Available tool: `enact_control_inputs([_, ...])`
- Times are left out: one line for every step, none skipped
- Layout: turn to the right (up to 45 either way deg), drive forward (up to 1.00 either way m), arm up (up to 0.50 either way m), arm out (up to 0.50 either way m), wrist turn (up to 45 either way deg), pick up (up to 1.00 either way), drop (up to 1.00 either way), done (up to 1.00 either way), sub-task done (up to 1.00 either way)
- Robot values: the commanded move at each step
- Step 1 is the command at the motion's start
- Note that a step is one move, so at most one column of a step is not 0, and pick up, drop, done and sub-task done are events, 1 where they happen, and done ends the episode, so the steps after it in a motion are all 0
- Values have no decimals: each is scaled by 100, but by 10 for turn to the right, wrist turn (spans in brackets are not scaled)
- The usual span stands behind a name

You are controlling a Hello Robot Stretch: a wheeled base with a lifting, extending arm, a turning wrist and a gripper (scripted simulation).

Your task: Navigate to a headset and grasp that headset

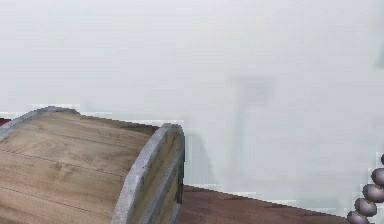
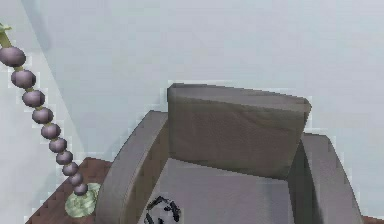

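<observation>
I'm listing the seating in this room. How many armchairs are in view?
1. The grey-brown armchair stands in the arm side view's middle, right of a beaded pole, with a small black-and-white thing on its seat. More may stand outside the frames.

armchair (image 2: 240,135): black-and-white object (image 2: 163,211) on seat | floor (image 1: 250,210): wooden chest (image 1: 80,170), beaded lamp stand (image 2: 43,116)
</observation>
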Motion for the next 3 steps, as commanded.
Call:
enact_control_inputs([0,0,0,0,0,100,0,0,0])
enact_control_inputs([0,0,10,0,0,0,0,0,0])
enact_control_inputs([0,0,0,0,0,0,0,100,0])
